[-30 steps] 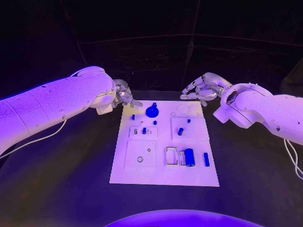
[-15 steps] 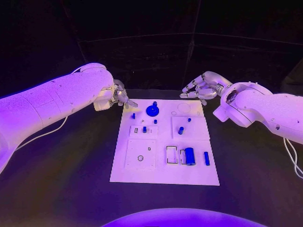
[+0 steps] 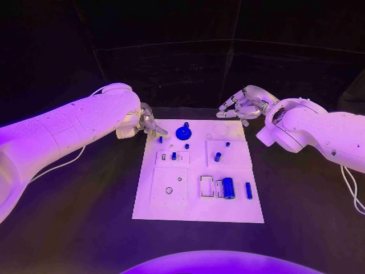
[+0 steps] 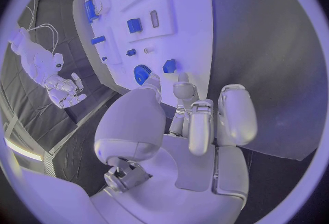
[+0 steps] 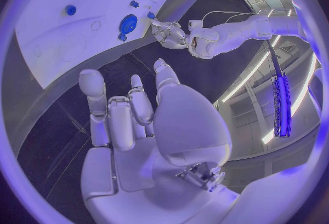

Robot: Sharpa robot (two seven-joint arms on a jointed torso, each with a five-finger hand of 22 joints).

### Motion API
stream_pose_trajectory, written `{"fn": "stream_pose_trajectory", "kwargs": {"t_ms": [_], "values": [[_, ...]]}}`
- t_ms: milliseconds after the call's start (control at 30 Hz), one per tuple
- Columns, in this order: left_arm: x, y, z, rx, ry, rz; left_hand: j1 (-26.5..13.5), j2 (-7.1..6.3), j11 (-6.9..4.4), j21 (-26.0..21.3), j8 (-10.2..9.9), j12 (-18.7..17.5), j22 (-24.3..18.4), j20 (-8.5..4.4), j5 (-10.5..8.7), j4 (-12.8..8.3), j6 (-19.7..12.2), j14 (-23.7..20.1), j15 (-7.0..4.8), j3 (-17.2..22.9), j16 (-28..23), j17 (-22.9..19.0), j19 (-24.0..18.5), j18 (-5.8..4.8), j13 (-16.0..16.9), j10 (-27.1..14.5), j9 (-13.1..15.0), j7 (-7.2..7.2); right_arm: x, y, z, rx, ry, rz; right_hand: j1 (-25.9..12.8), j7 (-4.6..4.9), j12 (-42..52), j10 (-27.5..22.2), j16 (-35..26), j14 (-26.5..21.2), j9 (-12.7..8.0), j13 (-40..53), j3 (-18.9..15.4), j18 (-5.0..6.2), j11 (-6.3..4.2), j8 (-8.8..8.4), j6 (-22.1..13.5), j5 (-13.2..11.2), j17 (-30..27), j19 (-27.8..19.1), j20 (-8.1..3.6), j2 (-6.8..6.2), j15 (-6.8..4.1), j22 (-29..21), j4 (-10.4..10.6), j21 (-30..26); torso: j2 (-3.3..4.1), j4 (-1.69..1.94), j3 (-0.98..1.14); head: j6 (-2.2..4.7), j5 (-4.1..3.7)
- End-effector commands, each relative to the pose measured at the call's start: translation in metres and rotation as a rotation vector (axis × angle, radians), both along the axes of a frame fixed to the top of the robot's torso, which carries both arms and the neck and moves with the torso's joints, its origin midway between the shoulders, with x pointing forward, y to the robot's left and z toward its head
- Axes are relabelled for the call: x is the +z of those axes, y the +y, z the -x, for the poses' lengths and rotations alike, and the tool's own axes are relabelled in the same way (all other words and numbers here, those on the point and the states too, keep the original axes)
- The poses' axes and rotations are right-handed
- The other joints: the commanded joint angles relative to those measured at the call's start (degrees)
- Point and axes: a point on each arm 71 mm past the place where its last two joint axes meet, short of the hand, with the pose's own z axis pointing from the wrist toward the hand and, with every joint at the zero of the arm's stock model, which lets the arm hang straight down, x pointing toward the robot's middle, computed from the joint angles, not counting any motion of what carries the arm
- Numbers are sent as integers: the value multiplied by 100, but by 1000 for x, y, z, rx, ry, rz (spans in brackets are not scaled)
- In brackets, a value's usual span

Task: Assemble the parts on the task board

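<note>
The task board (image 3: 197,212) lies flat at the centre of the black counter (image 3: 84,228), running from mid-frame toward the bottom of the head view. My left hand (image 3: 146,123) hangs at the board's upper left corner, its fingers (image 4: 183,92) loosely curled and apart, grasping nothing; the fingertips sit just beside a small blue peg (image 3: 159,140) near that corner, and I cannot tell whether they touch the board. My right hand (image 3: 242,107) hovers beyond the board's upper right corner, above centre-right in the frame, fingers spread and released, clear of every part.

A round blue knob (image 3: 183,133) stands near the top of the board, right of the peg. Below it, at mid-board, a small blue piece (image 3: 173,156) sits in a raised square block, and a short blue pin (image 3: 218,157) lies on the neighbouring block to the right. In the lower right of the board, a large blue cylinder (image 3: 228,188) rests beside a rectangular slot, with a slim blue bar (image 3: 248,191) just to its right.
</note>
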Motion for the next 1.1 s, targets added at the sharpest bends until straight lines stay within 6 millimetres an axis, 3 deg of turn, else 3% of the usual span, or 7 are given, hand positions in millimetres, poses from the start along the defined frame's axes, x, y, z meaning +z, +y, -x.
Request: {"fn": "stream_pose_trajectory", "kwargs": {"t_ms": [33,700,900,1067,1100], "values": [[-1,-3,0,-19,-4,7,24,80,3,35,-1,33,14,-5,-15,-11,59,595,11,-32,36,1509,33,4,6,52,-13,-1,2,1,0,8,-8,-6,-25,-13,-22,-24,-17,273,-10,-8,-23,72,-15,23,-17,37,2,-34,-11,32,-42,-3,6,-40,-2,1,4,-7,-10],[-9,-12,1,-33,1,7,220,192,-16,47,8,44,39,-21,-9,-95,137,595,-6,-65,36,1509,41,-1,-9,59,-56,-23,2,4,-1,12,-8,-7,-25,-13,-22,-24,-17,273,-10,-8,-23,72,-15,23,-17,37,2,-34,-11,32,-42,-3,6,-40,-3,1,5,-15,-17],[-9,-11,1,-32,-2,9,496,379,-31,48,24,51,50,-33,-9,-250,178,595,-19,34,36,1509,42,-1,-21,62,-82,-36,2,4,-1,12,-7,-7,-25,-13,-22,-24,-17,273,-10,-8,-23,72,-15,23,-17,37,2,-34,-11,32,-42,-3,6,-40,-4,6,4,-28,-23],[-9,-11,1,-35,1,9,944,551,-58,46,15,33,58,-50,-13,-566,176,595,-40,294,36,1509,42,-1,-52,46,-115,-65,2,4,-1,12,-7,-6,-12,-13,-22,-24,-22,272,-10,-8,-29,73,-15,25,-21,48,-3,-36,-11,41,-42,-11,5,-46,-3,8,4,-36,-27],[-9,-12,1,-37,0,12,1121,637,-73,43,-2,21,57,-61,-12,-687,164,595,-54,436,36,1509,41,0,-62,36,-134,-80,2,4,-1,12,-7,-6,-12,-13,-22,-24,-22,272,-10,-8,-29,73,-15,25,-21,48,-3,-36,-11,41,-42,-11,5,-46,-3,5,3,-39,-25]]}}
